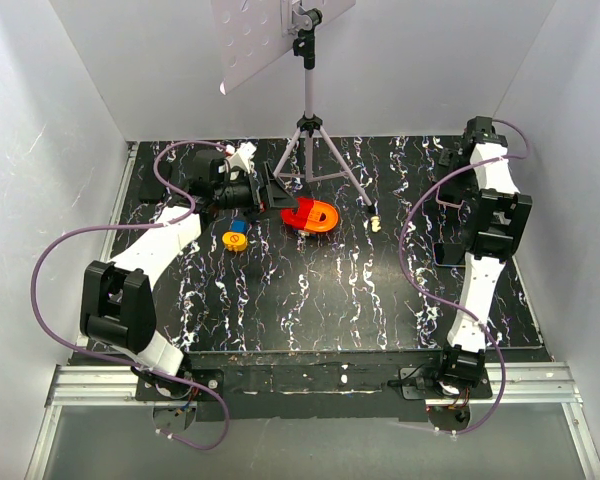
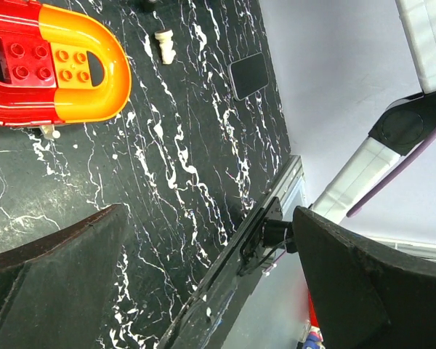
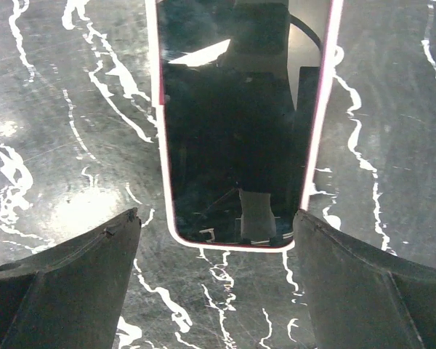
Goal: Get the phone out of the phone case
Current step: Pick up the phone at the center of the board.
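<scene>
Your right claw (image 3: 216,214) hangs spread wide above the phone (image 3: 240,123), which lies screen-up in its case (image 3: 321,109) on the right of the table (image 3: 58,109), apparently lined up to straddle one short end. Your left claw (image 2: 209,212), likewise spread, hovers near the middle of the table.

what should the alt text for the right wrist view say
A phone with a dark glossy screen, ringed by a pale case rim, lies flat on the black white-veined table. The right gripper is open above it, one dark finger at each side of the phone's near end.
</scene>
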Motion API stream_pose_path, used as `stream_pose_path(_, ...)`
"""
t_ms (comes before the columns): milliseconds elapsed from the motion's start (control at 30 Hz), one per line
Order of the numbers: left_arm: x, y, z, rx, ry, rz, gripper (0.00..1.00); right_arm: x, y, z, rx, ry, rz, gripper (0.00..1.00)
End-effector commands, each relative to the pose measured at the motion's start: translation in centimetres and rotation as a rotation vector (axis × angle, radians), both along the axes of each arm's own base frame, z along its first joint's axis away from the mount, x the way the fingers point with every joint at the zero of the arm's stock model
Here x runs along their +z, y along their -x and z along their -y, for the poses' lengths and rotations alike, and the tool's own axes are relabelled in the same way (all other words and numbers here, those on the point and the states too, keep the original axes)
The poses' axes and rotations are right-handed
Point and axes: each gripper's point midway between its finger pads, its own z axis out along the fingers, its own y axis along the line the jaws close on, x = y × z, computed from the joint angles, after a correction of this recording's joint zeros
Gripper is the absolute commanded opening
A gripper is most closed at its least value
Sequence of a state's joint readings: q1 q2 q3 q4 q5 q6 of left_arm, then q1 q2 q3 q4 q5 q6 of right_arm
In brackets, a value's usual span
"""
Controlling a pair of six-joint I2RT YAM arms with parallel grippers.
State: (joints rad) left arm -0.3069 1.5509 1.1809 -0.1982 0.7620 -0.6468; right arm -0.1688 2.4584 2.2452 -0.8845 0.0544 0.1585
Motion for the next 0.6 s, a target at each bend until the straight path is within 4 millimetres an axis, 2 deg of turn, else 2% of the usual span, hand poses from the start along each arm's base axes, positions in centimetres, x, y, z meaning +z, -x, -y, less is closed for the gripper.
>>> stream_pose_path(0,1.5,0.6,0.2,-0.028,0.036,0.041,0.98,1.0,-1.9,-1.0,0.051,-0.020,0.069,0.91)
stream_pose_path(367,1.5,0.7,0.4,-0.040,0.049,0.032,0.98,0.1,-1.0,1.3,-0.037,0.099,-0.001,0.92)
stream_pose_path(567,1.6,0.7,0.4,-0.042,0.059,0.033,0.98,-0.8,-0.8,0.4,-0.002,0.057,-0.044,0.93)
